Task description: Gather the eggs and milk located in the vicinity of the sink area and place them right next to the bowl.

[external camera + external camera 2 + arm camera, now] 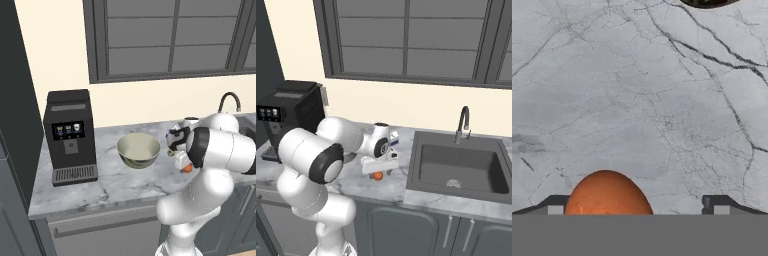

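Orange-brown egg [607, 194] sits nearest the hand camera, just inside the left finger tip, off-centre between the two tips. Gripper [637, 205] is spread wide, nothing held. From the base views the hand hangs low over the marble counter [100, 185] with the egg [376, 175] right under it, between bowl [139, 150] and sink [458, 170]. Milk carton [393, 139] is partly visible behind the wrist (the spotted egg I can't pick out).

Likely step: grasping this egg. To do it well: shift sideways so the egg is centred between the fingers, drop until the tips reach its widest part, close gently since it is round and may roll or squirt out. Then lift straight up and carry it to the bowl.
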Available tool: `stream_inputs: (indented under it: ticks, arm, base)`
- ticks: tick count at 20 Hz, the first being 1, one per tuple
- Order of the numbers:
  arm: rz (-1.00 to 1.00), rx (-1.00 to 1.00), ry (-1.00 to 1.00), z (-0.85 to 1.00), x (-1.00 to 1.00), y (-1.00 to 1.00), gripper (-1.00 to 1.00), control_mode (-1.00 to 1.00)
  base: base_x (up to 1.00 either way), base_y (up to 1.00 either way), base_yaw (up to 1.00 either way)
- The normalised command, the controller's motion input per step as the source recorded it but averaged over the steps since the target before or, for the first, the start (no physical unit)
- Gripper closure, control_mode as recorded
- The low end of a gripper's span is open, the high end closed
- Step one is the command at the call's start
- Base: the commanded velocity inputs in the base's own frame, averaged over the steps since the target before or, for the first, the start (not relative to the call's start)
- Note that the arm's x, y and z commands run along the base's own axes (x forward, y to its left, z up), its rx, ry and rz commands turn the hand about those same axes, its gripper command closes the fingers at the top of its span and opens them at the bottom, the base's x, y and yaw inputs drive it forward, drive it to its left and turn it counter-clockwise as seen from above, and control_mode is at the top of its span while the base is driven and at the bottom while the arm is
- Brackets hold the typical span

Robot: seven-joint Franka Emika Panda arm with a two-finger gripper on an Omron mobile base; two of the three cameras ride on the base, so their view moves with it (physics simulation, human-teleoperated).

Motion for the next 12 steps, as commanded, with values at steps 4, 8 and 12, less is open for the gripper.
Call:
stream_inputs:
  ticks: [4, 8, 12]
  arm:
    - [-0.03, 0.0, 0.1, -0.26, 0.0, 0.02, -1.0, -1.0]
    - [-0.02, 0.0, 0.19, -0.33, -0.03, 0.16, 1.0, -1.0]
    - [0.0, 0.06, 0.13, -0.48, -0.61, 0.04, 1.0, -1.0]
  base:
    - [0.0, 0.0, 0.0]
    - [0.0, 0.0, 0.0]
    - [0.0, 0.0, 0.0]
